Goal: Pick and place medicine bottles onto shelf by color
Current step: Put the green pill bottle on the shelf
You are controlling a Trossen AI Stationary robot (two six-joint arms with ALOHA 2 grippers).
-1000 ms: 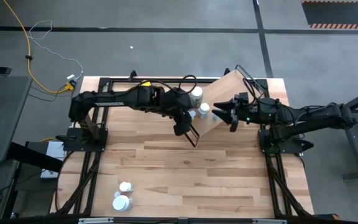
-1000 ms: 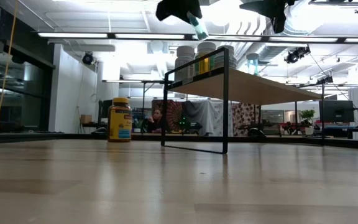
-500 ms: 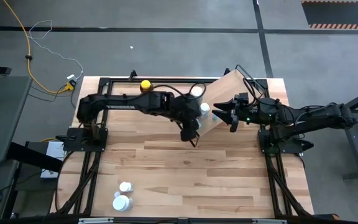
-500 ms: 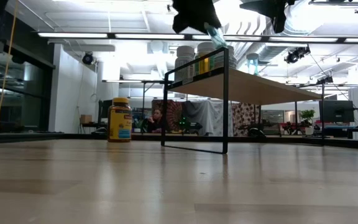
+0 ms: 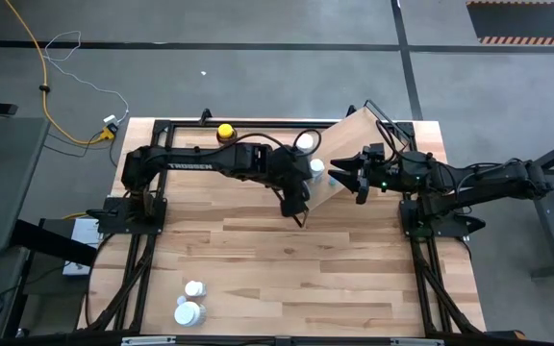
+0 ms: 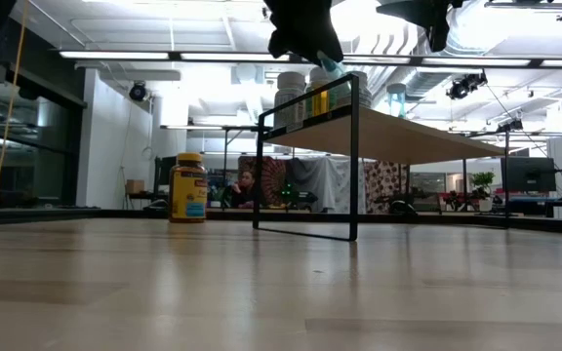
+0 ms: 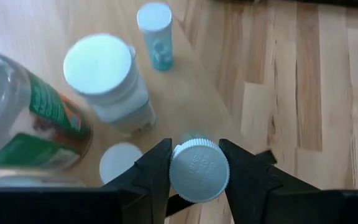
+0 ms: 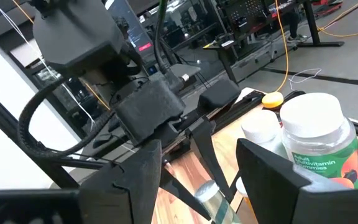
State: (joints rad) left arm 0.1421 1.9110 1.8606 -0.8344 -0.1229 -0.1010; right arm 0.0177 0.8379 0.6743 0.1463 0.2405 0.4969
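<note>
A small white-capped bottle (image 7: 198,170) is clamped between the jaws of the left gripper (image 5: 296,192) and held over the near edge of the shelf (image 5: 354,144), just above centre in the high view, beside other white bottles (image 7: 107,81). The placing step appears to be in hand; next, lowering and release seem called for. The right gripper (image 5: 339,171), jaws apart, hangs right of centre; "multivitamin gummies" is readable on one bottle (image 8: 319,140).

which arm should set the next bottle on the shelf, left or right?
Left. Its gripper is already shut on a white-capped bottle directly over the shelf, beside the bottles standing there. The right gripper hovers open and empty at the shelf's edge.
</note>
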